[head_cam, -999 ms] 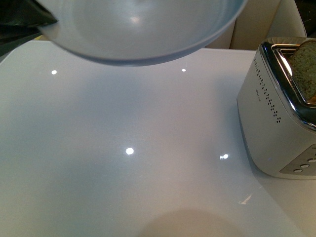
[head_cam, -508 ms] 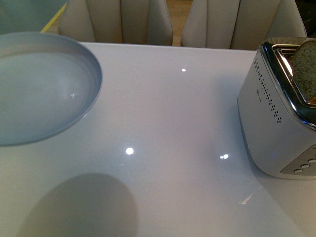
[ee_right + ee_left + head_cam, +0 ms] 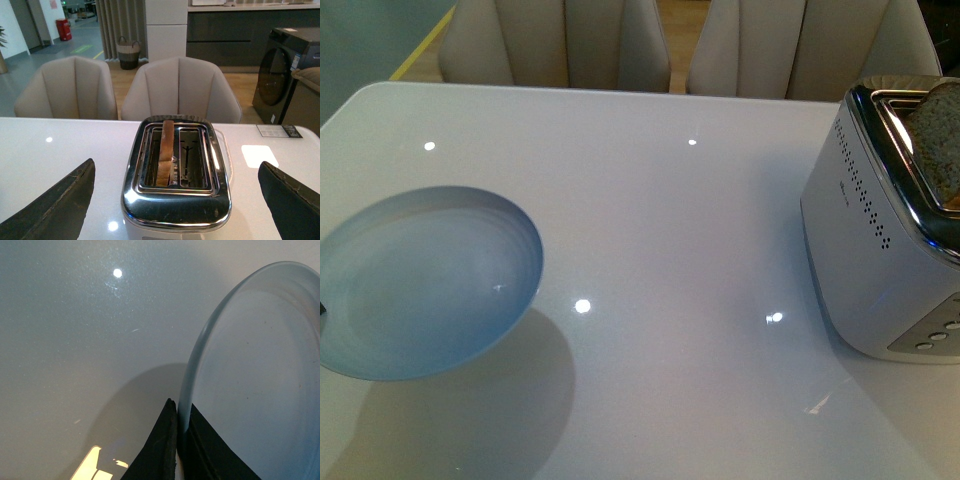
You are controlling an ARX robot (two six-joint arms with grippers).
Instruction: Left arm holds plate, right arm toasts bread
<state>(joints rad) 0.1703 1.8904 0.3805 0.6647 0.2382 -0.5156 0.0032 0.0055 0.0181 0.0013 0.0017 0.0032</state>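
Observation:
The pale blue-white plate [image 3: 425, 280] hangs tilted low over the left of the white table [image 3: 660, 250]. My left gripper [image 3: 179, 440] is shut on its rim; the plate [image 3: 255, 375] fills one side of the left wrist view. The gripper is nearly out of the front view. The bread slice [image 3: 938, 145] stands in a slot of the silver toaster [image 3: 880, 240] at the right edge. In the right wrist view the bread [image 3: 165, 150] sits in one slot of the toaster [image 3: 176, 175]. My right gripper [image 3: 175, 200] is open, its fingers wide on either side above the toaster.
Two beige chairs [image 3: 560, 45] stand behind the table's far edge. The toaster's buttons [image 3: 938, 335] face the near side. A washing machine [image 3: 285, 70] and a basket [image 3: 129, 52] stand in the room beyond.
The plate has moved from high at the top of the front view down and to the left, now low over the table. The toaster and bread have not moved.

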